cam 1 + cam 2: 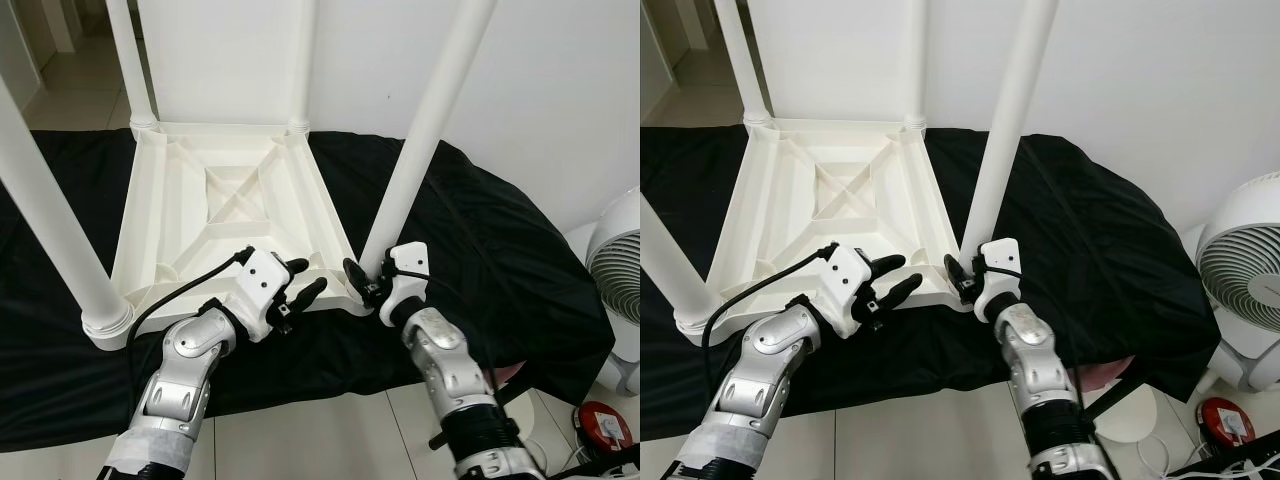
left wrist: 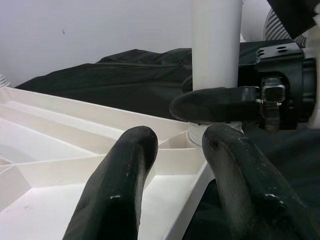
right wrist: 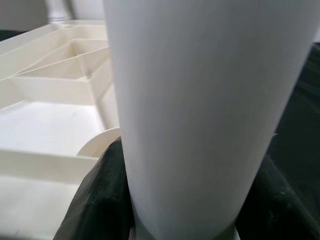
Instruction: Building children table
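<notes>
Table leg (image 3: pixel 200 115) clamped in right tool (image 1: pixel 366 281); left tool (image 1: pixel 300 292) spread.

Your right hand (image 1: pixel 372 283) is closed around the base of the near-right table leg (image 1: pixel 425 135), which stands in the corner socket of the upturned tabletop (image 1: pixel 215 215). Your left hand (image 1: pixel 300 287), fingers apart, rests over the tabletop's near edge, just left of that leg. Beyond both hands the tabletop lies underside up on a cloth (image 1: pixel 500 250) spread over a table. Far left of your left hand stands another leg (image 1: pixel 50 215); two more rise at the far corners. Well right of your right hand sits a fan (image 1: pixel 1245 270).
</notes>
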You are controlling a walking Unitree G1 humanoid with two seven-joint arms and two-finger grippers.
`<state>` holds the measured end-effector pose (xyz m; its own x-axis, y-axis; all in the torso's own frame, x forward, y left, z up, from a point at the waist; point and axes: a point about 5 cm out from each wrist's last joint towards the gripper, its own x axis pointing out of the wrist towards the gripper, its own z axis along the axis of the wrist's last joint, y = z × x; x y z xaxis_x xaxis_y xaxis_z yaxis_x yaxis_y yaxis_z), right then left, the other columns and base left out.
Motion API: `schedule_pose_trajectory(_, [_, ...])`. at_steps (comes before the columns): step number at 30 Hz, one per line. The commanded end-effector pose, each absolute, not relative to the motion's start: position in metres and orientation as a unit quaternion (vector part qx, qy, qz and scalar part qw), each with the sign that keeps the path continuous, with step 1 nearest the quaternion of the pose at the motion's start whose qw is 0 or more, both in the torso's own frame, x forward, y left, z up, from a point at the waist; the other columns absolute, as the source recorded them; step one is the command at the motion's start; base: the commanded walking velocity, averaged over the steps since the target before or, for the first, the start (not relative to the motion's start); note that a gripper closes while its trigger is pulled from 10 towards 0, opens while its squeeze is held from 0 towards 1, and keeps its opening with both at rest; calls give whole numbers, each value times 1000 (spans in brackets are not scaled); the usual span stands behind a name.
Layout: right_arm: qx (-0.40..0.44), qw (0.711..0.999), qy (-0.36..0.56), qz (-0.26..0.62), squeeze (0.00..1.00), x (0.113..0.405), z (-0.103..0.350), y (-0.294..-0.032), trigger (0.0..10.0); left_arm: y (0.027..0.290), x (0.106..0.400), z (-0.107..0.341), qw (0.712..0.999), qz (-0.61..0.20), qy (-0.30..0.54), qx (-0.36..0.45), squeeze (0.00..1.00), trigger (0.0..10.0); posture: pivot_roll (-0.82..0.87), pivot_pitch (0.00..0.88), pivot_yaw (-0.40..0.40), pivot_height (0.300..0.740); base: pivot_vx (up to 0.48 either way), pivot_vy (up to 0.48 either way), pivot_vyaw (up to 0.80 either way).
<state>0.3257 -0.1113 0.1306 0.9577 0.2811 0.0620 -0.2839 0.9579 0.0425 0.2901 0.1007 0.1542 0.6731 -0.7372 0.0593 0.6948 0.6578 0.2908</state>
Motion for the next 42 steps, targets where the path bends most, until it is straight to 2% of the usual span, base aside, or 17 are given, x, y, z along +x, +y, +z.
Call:
schedule_pose_trajectory(1, [28,997,-32,60,0,327,135,-127,10000,101,291,155,921,-360,-94,114,0,10000,84,2,-117,740,0,0,0])
schedule_pose_trajectory(2, [28,997,-32,60,0,327,135,-127,10000,101,291,155,921,-360,-94,114,0,10000,84,2,-117,740,0,0,0])
schedule_pose_trajectory(3, [41,999,-19,18,0,325,132,-125,10000,101,291,155,921,-361,-94,114,0,10000,84,2,-117,740,0,0,0])
schedule_pose_trajectory(5, [44,999,-21,12,0,322,133,-119,10000,101,290,155,921,-361,-94,115,0,10000,88,3,-118,740,0,0,0])
schedule_pose_trajectory(12, [49,998,-26,41,0,319,137,-109,10000,103,291,155,921,-361,-93,116,0,10000,90,2,-118,740,0,0,0])
schedule_pose_trajectory(13, [52,997,-28,41,122,319,137,-109,10000,103,291,155,921,-360,-93,116,0,10000,90,2,-118,740,0,0,0])
schedule_pose_trajectory(14, [52,997,-28,41,122,319,137,-109,10000,103,291,155,921,-360,-93,116,0,10000,90,2,-118,740,0,0,0])
schedule_pose_trajectory(15, [62,997,-30,45,1000,318,137,-110,10000,103,291,155,921,-360,-93,115,0,10000,93,2,-117,740,0,0,0])
schedule_pose_trajectory(21, [63,992,-58,91,1000,317,147,-116,10000,102,289,155,919,-364,-93,117,0,10000,92,0,-117,740,0,0,0])
schedule_pose_trajectory(24, [40,991,-61,111,1000,318,148,-124,10000,102,290,155,920,-362,-94,116,0,10000,94,2,-117,740,0,0,0])
schedule_pose_trajectory(25, [19,988,-61,142,1000,318,148,-127,10000,102,289,156,920,-362,-94,116,0,10000,94,2,-117,740,0,0,0])
schedule_pose_trajectory(26, [-2,981,-58,183,0,317,147,-130,10000,102,289,156,920,-362,-94,116,0,10000,94,4,-111,740,0,0,0])
schedule_pose_trajectory(29, [-28,963,-41,263,0,316,143,-137,10000,103,289,156,919,-365,-93,117,0,10000,92,7,-104,740,0,0,0])
schedule_pose_trajectory(32, [-49,954,-34,294,0,317,141,-141,10000,103,289,156,919,-366,-92,117,0,10000,84,9,-100,740,0,0,0])
schedule_pose_trajectory(33, [-74,941,-25,328,0,319,141,-146,10000,103,291,156,919,-366,-92,118,0,10000,80,11,-98,740,0,0,0])
schedule_pose_trajectory(41, [-94,921,-15,378,0,324,142,-147,10000,102,292,157,919,-365,-93,116,0,10000,74,18,-95,740,0,0,0])
schedule_pose_trajectory(42, [-102,913,-9,394,0,327,142,-146,9255,101,293,158,919,-365,-94,115,0,10000,75,18,-94,740,0,0,0])
